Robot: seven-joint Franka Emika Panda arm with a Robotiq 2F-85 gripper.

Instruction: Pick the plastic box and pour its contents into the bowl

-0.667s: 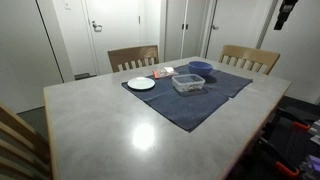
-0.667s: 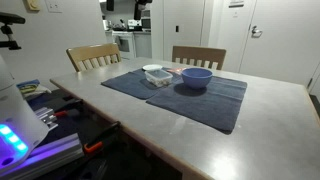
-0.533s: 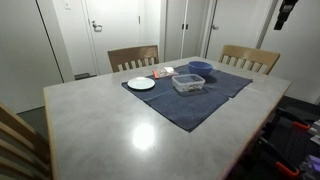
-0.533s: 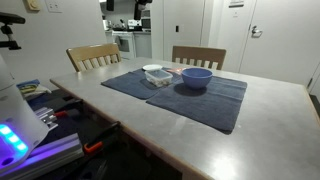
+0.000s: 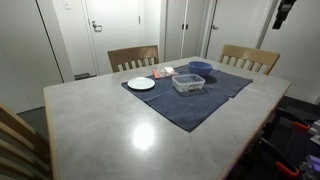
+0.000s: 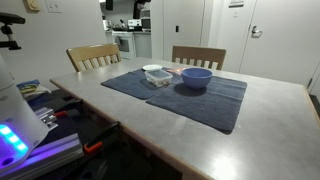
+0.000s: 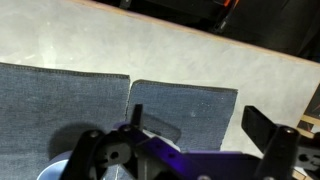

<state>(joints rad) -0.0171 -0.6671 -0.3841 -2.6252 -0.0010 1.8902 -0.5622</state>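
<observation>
The plastic box is a clear tub standing on a dark blue cloth mat; it also shows in an exterior view. The deep-blue bowl stands just beside it on the mat, and shows larger in an exterior view. My gripper hangs high above the mats, well away from both. In the wrist view my gripper is open and empty, with the mats far below. A see-through shape near its left finger may be the box.
A white plate and an orange-and-white packet lie on the mat beside the box. Two wooden chairs stand at the table's far side. Bare grey tabletop surrounds the mats. Equipment stands by the table.
</observation>
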